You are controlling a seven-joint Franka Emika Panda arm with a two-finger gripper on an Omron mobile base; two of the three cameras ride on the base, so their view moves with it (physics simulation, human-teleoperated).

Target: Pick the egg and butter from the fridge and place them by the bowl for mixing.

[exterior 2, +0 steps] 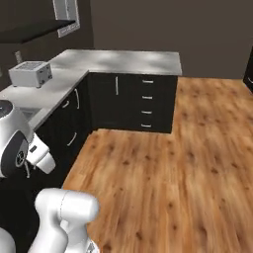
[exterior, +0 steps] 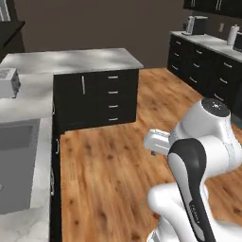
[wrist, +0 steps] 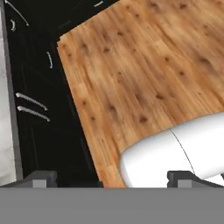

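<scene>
In the left base view the white arm (exterior: 198, 179) rises from the lower right, folded over a wooden plank floor (exterior: 118, 175). To the left runs a pale marbled counter (exterior: 28, 99) with a grey sink (exterior: 16, 165) set into it and a silver toaster (exterior: 8, 82) on the far part. Beyond, a black cabinet block with drawers (exterior: 101, 97) juts into the room. A second run of black cabinets (exterior: 203, 71) stands at the far right, with a small appliance (exterior: 196, 24) and a white roll (exterior: 232, 34) on its top.

In the right base view the arm sits at the lower left, the toaster (exterior 2: 30, 73) rests on the counter (exterior 2: 113, 60) at the far left, and the drawer block (exterior 2: 143, 104) faces the open floor (exterior 2: 173, 173).

In the hand view the gripper (wrist: 116, 180) points down at the floor (wrist: 144, 70) and at black cabinet fronts (wrist: 35, 100) with silver handles on the left. Its two dark fingertips (wrist: 41, 179) stand wide apart with nothing between them.

The egg, butter, fridge and bowl cannot be placed from these views.
</scene>
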